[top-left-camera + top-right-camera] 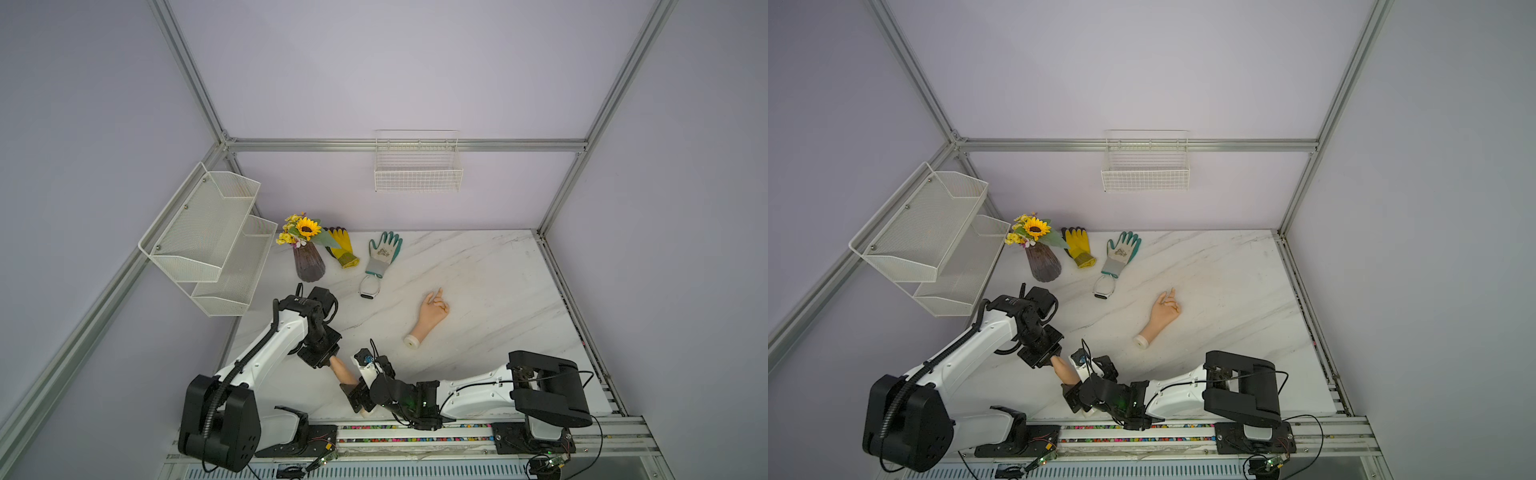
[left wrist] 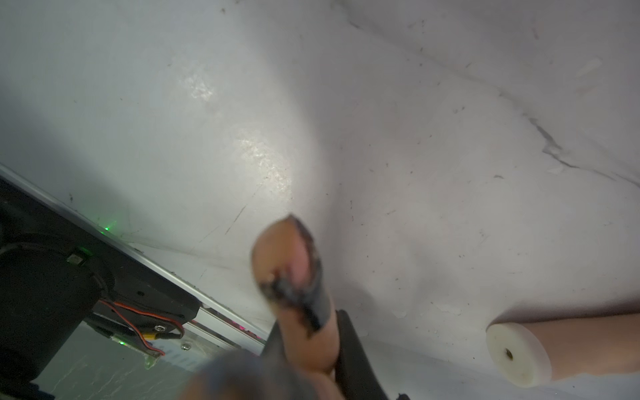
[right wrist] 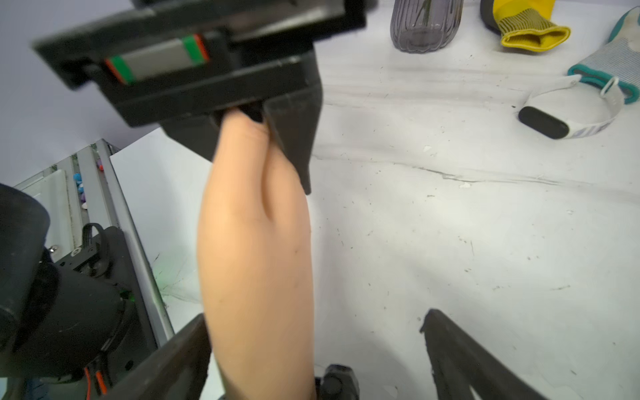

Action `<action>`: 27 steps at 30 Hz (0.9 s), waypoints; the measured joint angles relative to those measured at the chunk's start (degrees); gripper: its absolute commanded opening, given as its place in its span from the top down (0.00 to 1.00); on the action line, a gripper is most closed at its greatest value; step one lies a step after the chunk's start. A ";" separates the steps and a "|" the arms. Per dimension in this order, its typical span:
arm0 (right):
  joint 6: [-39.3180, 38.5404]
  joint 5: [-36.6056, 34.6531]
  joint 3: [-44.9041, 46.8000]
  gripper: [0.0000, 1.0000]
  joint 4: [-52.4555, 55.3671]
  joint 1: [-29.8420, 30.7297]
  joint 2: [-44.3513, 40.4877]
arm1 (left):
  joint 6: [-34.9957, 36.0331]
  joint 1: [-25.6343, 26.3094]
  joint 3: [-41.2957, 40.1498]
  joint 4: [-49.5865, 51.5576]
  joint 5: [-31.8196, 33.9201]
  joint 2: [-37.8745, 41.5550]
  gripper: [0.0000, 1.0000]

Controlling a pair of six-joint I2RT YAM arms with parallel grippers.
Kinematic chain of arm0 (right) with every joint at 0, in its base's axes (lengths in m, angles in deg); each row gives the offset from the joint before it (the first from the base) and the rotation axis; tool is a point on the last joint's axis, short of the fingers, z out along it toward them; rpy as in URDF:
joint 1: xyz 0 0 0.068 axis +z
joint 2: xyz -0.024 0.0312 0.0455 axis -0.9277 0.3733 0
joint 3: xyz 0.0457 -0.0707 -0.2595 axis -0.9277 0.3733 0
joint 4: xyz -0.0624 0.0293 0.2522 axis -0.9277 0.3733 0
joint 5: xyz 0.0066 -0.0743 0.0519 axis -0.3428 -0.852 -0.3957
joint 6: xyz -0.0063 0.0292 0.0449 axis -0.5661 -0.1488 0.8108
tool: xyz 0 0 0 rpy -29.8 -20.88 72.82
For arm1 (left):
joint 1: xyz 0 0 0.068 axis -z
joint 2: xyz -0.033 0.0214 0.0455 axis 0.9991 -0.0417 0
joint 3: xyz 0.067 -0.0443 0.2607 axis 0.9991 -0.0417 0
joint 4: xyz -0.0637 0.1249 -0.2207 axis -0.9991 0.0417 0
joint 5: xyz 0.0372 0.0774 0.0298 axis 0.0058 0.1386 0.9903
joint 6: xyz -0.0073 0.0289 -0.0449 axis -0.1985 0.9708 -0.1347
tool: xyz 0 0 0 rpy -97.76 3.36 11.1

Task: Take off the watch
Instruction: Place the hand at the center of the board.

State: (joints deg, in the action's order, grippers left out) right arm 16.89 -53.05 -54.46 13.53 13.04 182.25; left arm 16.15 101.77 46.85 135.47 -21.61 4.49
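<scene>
Right wrist view: nearest the lens, your right fingers (image 3: 316, 314) stand wide apart and grip nothing. One is just beside the bare forearm of the held mannequin hand (image 3: 256, 242), the other well clear. Your left fingers (image 3: 256, 162) are clamped on that hand's fingertip end. The watch (image 3: 568, 110), white strap and black face, lies on the surface (image 3: 450, 225). Its strap meets the teal glove (image 3: 609, 65) cuff.

Left wrist view: blurred close-up of the held hand. The base of the loose mannequin hand (image 2: 568, 343) is nearby.

Both top views: the watch (image 1: 368, 289) (image 1: 1104, 287) lies well apart from both arms.
</scene>
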 measured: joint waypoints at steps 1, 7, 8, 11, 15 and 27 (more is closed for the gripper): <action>0.13 0.98 0.52 0.03 -0.04 -0.04 -0.31 | 0.00 -0.39 0.02 -0.33 -0.42 -1.25 0.95; 0.92 7.19 4.13 0.03 0.90 -0.04 -1.07 | -0.70 -3.39 0.42 -3.67 -1.55 -5.46 0.92; 1.27 7.52 4.15 0.03 1.46 -0.11 -1.05 | -1.03 -3.89 0.42 -3.93 -1.90 -6.32 0.91; 2.73 7.34 4.61 0.05 2.14 -0.42 -0.98 | -1.75 -4.74 0.35 -5.18 -2.91 -8.11 0.82; 3.63 8.74 5.70 0.49 1.88 -2.95 0.00 | -2.95 -5.18 -0.85 -7.80 -4.33 -8.41 0.61; 4.48 21.18 12.37 0.44 -1.88 -12.87 -4.96 | 4.59 -6.27 2.21 -19.39 -3.63 -4.07 0.00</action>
State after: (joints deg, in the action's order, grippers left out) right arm 21.37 -31.87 -42.09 11.65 0.17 177.29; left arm 20.74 95.49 49.06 116.08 -25.23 0.43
